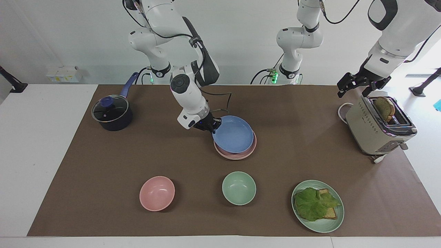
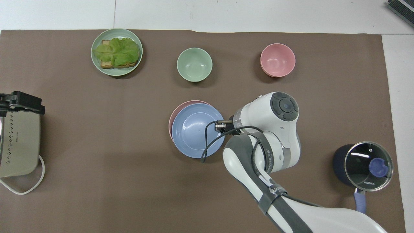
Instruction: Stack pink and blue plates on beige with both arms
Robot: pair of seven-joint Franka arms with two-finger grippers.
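My right gripper (image 1: 213, 127) (image 2: 222, 125) is shut on the rim of the blue plate (image 1: 233, 134) (image 2: 197, 130), on the side toward the right arm's end of the table. The blue plate lies over the pink plate (image 1: 237, 154) (image 2: 175, 111), shifted slightly toward the robots, so a crescent of pink rim shows. I cannot tell whether the two plates touch. The beige plate is hidden. My left gripper (image 1: 355, 90) (image 2: 21, 101) waits open in the air over the toaster (image 1: 379, 129) (image 2: 17, 144), holding nothing.
A pink bowl (image 1: 157, 193), a green bowl (image 1: 239, 188) and a green plate with lettuce on toast (image 1: 322, 225) stand along the edge farthest from the robots. A lidded dark pot (image 1: 112, 113) sits at the right arm's end. A slice of bread stands in the toaster.
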